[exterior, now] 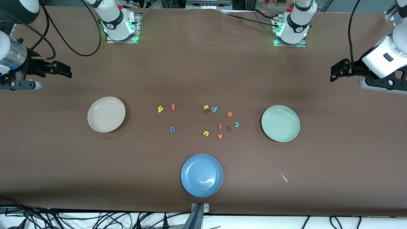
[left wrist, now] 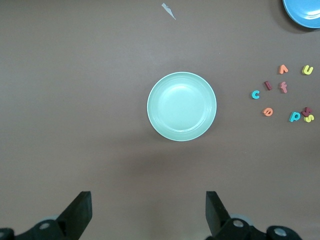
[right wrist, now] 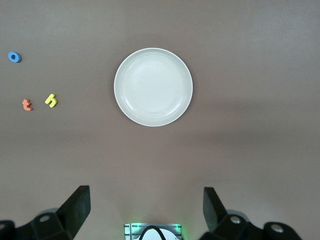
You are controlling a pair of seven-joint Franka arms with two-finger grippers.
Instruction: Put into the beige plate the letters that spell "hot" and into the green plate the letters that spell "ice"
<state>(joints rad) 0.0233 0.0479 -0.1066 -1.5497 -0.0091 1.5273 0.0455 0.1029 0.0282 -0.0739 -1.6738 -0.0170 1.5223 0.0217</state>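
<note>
The beige plate (exterior: 106, 114) (right wrist: 153, 87) lies bare toward the right arm's end, the green plate (exterior: 280, 123) (left wrist: 182, 106) bare toward the left arm's end. Between them, on the cloth, lie the yellow h (exterior: 160, 109), orange t (exterior: 172, 107) and blue o (exterior: 172, 128) nearer the beige plate. The orange e (exterior: 229, 114), teal c (exterior: 236, 124) and dark red i (exterior: 229, 128) sit nearer the green plate. My right gripper (exterior: 67, 72) (right wrist: 146, 210) hangs open and holds nothing, up above the table's end past the beige plate. My left gripper (exterior: 333, 73) (left wrist: 149, 212) hangs likewise past the green plate.
A blue plate (exterior: 201, 175) lies nearest the front camera. Other letters mix in: yellow s (exterior: 205, 107), teal d (exterior: 214, 109), pinkish f-shape (exterior: 220, 126), yellow u (exterior: 206, 133), orange v (exterior: 220, 136). A white scrap (exterior: 284, 177) lies on the brown cloth.
</note>
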